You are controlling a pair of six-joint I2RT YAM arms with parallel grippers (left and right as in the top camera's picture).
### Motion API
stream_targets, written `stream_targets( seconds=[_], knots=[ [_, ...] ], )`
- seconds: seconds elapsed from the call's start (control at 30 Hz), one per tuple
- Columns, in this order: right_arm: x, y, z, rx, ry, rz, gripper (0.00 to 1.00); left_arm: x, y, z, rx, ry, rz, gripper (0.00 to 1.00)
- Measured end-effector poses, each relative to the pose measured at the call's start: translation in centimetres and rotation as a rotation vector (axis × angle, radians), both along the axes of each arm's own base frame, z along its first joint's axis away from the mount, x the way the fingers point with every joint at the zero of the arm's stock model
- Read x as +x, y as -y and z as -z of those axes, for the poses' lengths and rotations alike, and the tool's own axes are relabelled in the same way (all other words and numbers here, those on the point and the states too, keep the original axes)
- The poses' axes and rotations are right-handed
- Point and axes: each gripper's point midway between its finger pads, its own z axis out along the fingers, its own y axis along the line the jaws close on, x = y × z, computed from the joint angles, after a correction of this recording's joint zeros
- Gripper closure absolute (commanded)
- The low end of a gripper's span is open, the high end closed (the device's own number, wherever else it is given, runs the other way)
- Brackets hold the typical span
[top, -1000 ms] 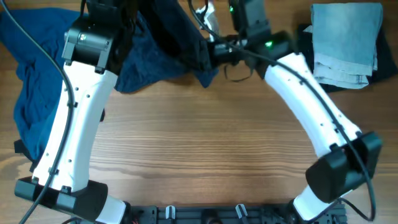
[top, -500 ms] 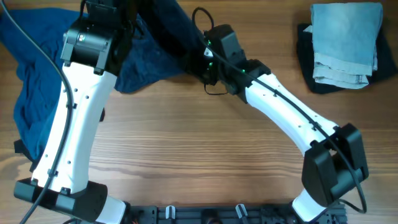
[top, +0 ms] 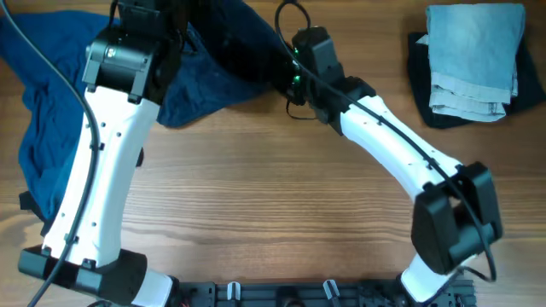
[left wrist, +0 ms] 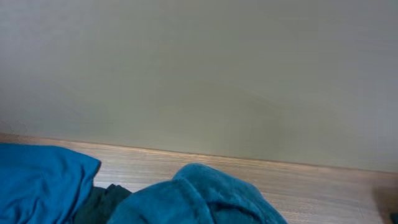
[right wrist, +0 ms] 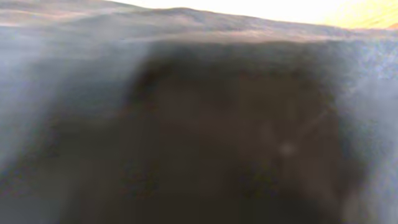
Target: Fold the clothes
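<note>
The right gripper [top: 287,78] is buried in the dark navy denim shorts [top: 230,43] at the wooden worktop's [top: 273,188] far edge. I cannot tell its grip. The left gripper is out of sight.

There's the right hand [top: 277,81] up against the dark navy denim shorts [top: 226,60]; folded pale-blue denim piece [top: 473,60] sits on a black garment [top: 420,81] well to its right, bright blue garment [top: 43,141] far left.

Table [top: 273,188]: pale brown wood grain, running left to right.
Wall [left wrist: 199,74]: plain grey-beige, rising behind the table's far edge.
Rail [top: 281,294]: black, small clips, near edge.
</note>
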Motion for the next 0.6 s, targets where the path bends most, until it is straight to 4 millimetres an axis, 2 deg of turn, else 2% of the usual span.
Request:
stream_targets(
  seconds=[0.2, 0.27, 0.3, 0.37, 0.4, 0.53, 0.6],
  knots=[
    [0.5, -0.7, 4.1, -0.016, -0.06, -0.017, 0.34, -0.6, -0.1, -0.2, 0.002, -0.005, 0.001, 0.96],
    [0.3, -1.1, 5.0, -0.009, -0.08, -0.035, 0.42, -0.6, -0.1, -0.2, 0.002, -0.005, 0.001, 0.96],
    [0.1, -1.3, 5.4, -0.005, -0.089, -0.046, 0.49, -0.6, -0.1, -0.2, 0.002, -0.005, 0.001, 0.96],
    [-0.2, -1.7, 5.5, -0.002, -0.089, -0.079, 0.88, -0.6, -0.1, -0.2, 0.002, -0.005, 0.001, 0.96],
    [-0.3, -1.9, 5.4, -0.002, -0.082, -0.097, 0.96, -0.6, -0.1, -0.2, 0.002, -0.006, 0.001, 0.96],
    [-1.1, -3.0, 4.9, -0.008, -0.025, -0.227, 0.95, -0.6, -0.2, 0.0, 0.004, -0.013, 0.001, 0.96],
    [-1.9, -2.9, 5.1, -0.036, -0.02, -0.296, 0.96, -0.6, -0.2, 0.0, 0.005, -0.014, 0.001, 0.96]
  ],
)
